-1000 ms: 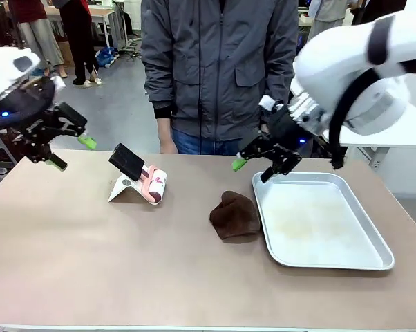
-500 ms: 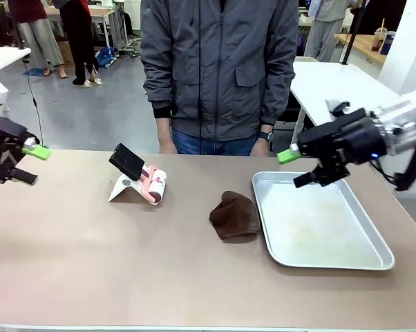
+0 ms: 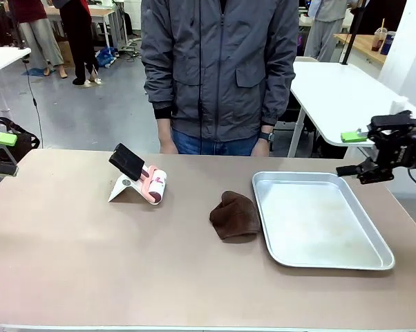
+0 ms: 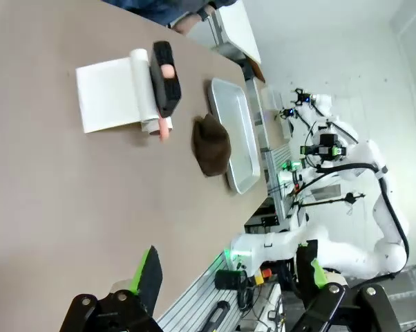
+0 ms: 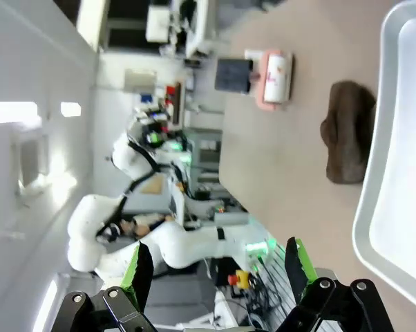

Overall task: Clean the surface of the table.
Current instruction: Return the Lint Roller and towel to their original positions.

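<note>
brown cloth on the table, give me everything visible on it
The brown cloth is a dark, soft, fuzzy-looking fabric, bunched into a rounded crumpled lump, not spread flat. It lies on the table near the middle, just beside the silver tray's left rim; whether they touch is unclear. No gripper or hand is on it.

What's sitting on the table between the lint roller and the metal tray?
In the front view, a crumpled brown cloth lies between the lint roller and the metal tray, close beside the tray's left rim; otherwise the table is bare.
</note>
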